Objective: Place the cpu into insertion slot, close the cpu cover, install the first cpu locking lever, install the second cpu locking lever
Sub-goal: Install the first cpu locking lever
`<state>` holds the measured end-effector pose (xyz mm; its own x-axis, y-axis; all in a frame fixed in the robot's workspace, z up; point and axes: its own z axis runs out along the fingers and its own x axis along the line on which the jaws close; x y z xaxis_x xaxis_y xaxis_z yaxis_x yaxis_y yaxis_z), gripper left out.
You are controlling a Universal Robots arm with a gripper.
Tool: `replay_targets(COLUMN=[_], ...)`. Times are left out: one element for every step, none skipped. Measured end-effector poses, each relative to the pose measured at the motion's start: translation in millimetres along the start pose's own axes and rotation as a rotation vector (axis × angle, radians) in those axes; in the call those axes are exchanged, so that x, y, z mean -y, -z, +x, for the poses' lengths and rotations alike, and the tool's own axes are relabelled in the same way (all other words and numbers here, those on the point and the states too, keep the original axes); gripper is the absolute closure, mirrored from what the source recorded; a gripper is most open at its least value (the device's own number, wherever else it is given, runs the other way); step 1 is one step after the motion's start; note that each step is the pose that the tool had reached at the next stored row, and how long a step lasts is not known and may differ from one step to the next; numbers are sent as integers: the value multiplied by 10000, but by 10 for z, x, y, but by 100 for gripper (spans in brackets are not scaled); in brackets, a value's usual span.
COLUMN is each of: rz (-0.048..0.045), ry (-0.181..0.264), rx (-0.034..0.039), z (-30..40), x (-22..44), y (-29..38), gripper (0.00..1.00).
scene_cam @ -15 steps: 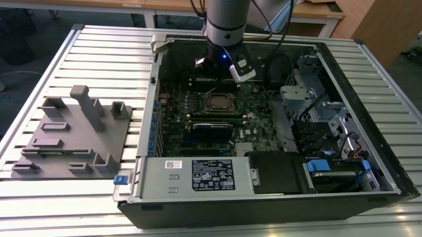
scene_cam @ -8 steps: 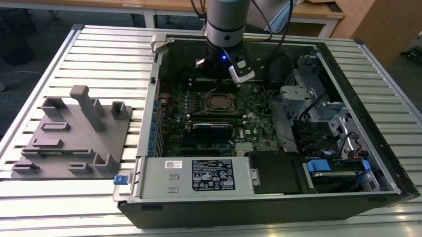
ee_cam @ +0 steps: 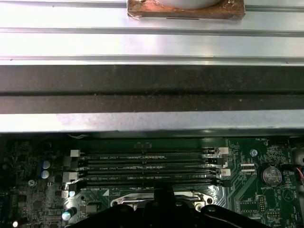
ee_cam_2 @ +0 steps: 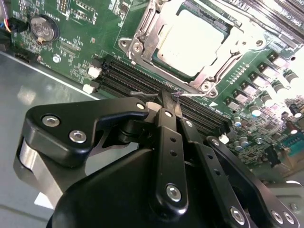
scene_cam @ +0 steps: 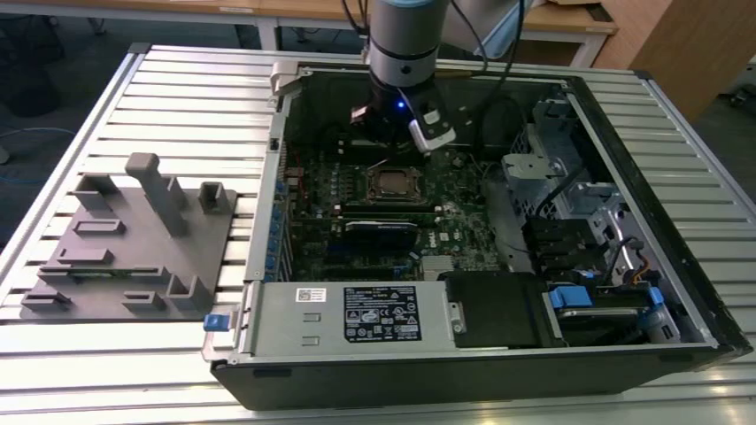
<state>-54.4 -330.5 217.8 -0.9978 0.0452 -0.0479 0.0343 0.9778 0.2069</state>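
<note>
The cpu [ee_cam_2: 194, 40], a pale metal square, lies in the insertion slot [scene_cam: 392, 183] on the green board. The silvery cpu cover [ee_cam_2: 142, 33] is down around it, and the chip shows through its window. My gripper [ee_cam_2: 170, 97] hangs just beside the socket, on the side of the long memory slots. Its black fingers are shut together. A thin metal lever rod [ee_cam_2: 142, 93] runs across right at the fingertips; whether they pinch it I cannot tell. In the exterior view the gripper [scene_cam: 390, 142] is low inside the open computer case, just behind the socket.
Long black memory slots [ee_cam: 147, 164] lie between the socket and the case wall [ee_cam: 152, 85]. A coin battery [ee_cam_2: 42, 27] sits on the board. A grey fixture plate [scene_cam: 130, 239] lies at the exterior view's left, the power supply [scene_cam: 354, 314] in front, drive cages [scene_cam: 579, 221] at its right.
</note>
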Motion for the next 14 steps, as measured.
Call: replay_targets(rz=[3, 6, 10, 16, 21, 29, 35, 42, 49, 55, 61, 66, 74, 80], ry=[-57, -125, -210, -326, -462, -589, -710, -838, -965, -1094, -1216, -1335, -1463, -1581], rx=[24, 47, 74, 99, 128, 155, 181, 207, 234, 262, 289, 315, 343, 369], z=[0, 1, 1, 2, 2, 2, 2, 2, 2, 2, 2, 2, 2, 2], x=[3, 5, 8, 9, 10, 11, 12, 13, 13, 14, 15, 15, 15, 16], y=[-11, -23, -34, -42, -47, -52, -56, -59, -62, -65, -68, -71, -73, -76], gripper=[90, 90, 90, 90, 90, 90, 90, 90, 90, 90, 90, 90, 90, 90])
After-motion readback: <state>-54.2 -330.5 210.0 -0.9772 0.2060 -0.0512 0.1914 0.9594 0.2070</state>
